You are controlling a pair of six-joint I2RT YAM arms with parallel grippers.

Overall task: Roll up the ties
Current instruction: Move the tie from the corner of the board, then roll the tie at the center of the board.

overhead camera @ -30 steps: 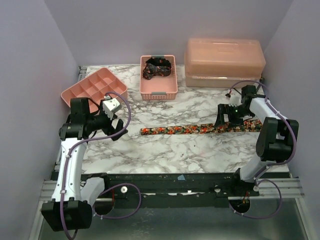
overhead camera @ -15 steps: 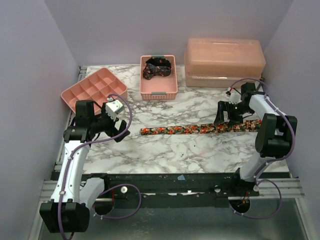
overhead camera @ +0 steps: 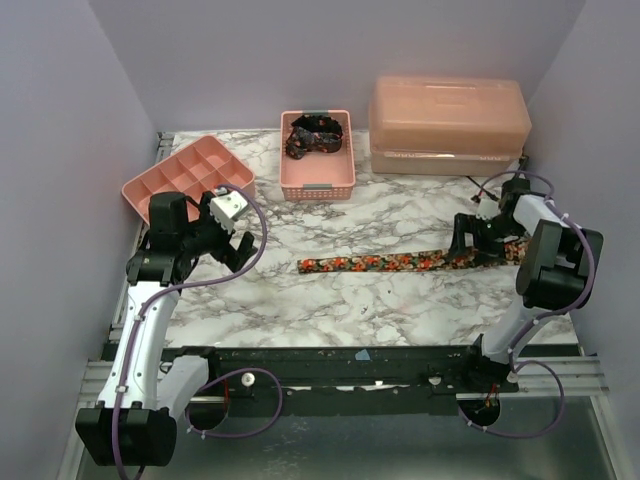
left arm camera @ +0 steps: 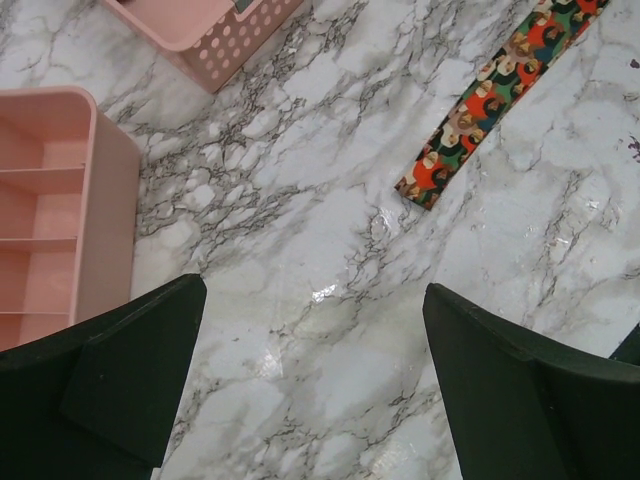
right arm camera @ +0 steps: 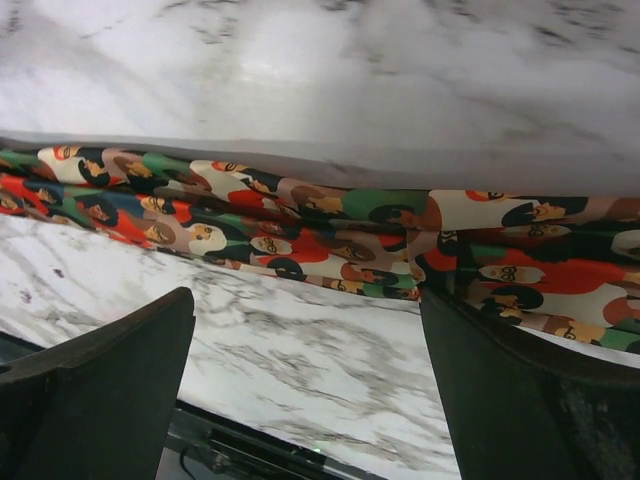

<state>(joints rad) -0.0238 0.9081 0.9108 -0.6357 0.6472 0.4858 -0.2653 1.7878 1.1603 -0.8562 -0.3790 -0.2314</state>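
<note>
A: What is seen, from the biggest thing down?

B: A marble-patterned table (overhead camera: pixel 330 300) is spread under everything. At its back right a pink lidded box (overhead camera: pixel 450 115) is set, close to the right arm.

A: And on the left side?

B: A pink divided tray (overhead camera: pixel 185 170) is placed at the back left, turned askew to the table's edges. A pink basket (overhead camera: pixel 317 180) is found between the tray and the box, at the back.

A: Where are the ties found?

B: The flecked tie (overhead camera: pixel 390 263) is laid out flat and nearly straight across the middle right of the table (red, orange and green are shown in its print (right arm camera: pixel 250 215) up close). Its left end (left arm camera: pixel 470 120) is left free on the marble. A mostly black tie (overhead camera: pixel 315 133) is bundled inside the basket.

A: How are the grippers held?

B: The left gripper (left arm camera: pixel 312 295) is held over bare marble near the tray, its fingers spread wide with nothing between them; the tie's left end is seen ahead of it, untouched. The right gripper (right arm camera: pixel 305 300) is set at the tie's right end, fingers likewise spread wide, with the fabric run across the gap. Whether the cloth is pressed by its right finger cannot be told
</note>
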